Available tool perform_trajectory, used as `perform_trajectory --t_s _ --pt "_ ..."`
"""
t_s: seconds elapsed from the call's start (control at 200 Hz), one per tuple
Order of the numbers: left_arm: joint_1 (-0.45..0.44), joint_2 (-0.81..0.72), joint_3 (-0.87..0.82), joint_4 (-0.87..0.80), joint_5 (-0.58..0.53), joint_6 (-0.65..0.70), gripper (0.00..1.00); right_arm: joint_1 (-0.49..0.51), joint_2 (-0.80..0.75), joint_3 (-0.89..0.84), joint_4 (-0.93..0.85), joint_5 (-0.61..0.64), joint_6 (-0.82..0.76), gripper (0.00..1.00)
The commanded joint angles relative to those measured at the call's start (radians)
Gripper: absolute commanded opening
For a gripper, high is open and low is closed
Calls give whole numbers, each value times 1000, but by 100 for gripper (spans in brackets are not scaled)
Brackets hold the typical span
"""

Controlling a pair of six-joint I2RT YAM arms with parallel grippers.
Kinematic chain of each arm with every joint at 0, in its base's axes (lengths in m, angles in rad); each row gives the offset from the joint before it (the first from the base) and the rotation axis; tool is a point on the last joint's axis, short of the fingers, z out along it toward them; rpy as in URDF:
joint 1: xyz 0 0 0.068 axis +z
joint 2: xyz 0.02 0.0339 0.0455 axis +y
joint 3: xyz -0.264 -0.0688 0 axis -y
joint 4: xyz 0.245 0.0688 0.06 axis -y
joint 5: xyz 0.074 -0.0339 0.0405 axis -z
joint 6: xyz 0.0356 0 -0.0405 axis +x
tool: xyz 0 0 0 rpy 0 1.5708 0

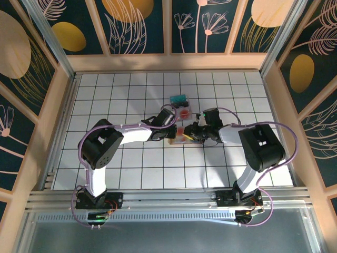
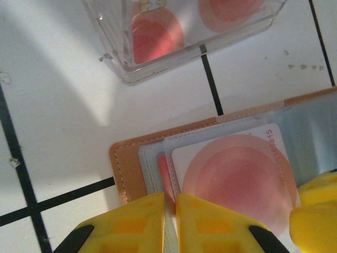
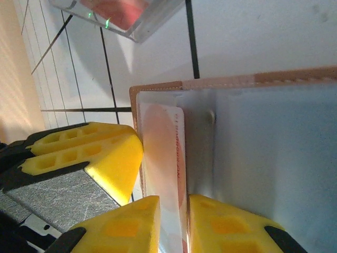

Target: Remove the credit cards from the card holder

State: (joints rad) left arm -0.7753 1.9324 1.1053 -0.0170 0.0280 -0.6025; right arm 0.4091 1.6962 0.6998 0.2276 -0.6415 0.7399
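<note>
The card holder point(image 2: 128, 168) lies open on the white tiles, tan outside with blue-grey clear sleeves inside. A white and pink credit card point(image 2: 237, 176) with a red spot sits at its top sleeve. My left gripper point(image 2: 169, 204) is opening at the thin edge of the holder's sleeves. My right gripper point(image 3: 174, 211) is part open around the end of that credit card point(image 3: 164, 158), beside the holder's blue-grey face point(image 3: 274, 158). In the top view the two grippers, left point(image 1: 169, 133) and right point(image 1: 194, 133), meet over the card holder point(image 1: 178, 139) at mid table.
A clear plastic box point(image 1: 184, 112) stands just beyond the holder, with red-spot cards inside point(image 2: 155, 39). A teal card stack point(image 1: 179, 98) lies behind it. Wooden walls border the tiled table on three sides.
</note>
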Motion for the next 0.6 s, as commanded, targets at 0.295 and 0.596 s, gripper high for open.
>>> perform_trajectory --t_s 0.295,0.596 --pt "-7 -21 -28 -167 -44 -22 18 22 -14 -3 97 -63 22 14" --pt "-5 6 -28 -170 -57 -25 17 -6 -52 -56 131 -81 35 14"
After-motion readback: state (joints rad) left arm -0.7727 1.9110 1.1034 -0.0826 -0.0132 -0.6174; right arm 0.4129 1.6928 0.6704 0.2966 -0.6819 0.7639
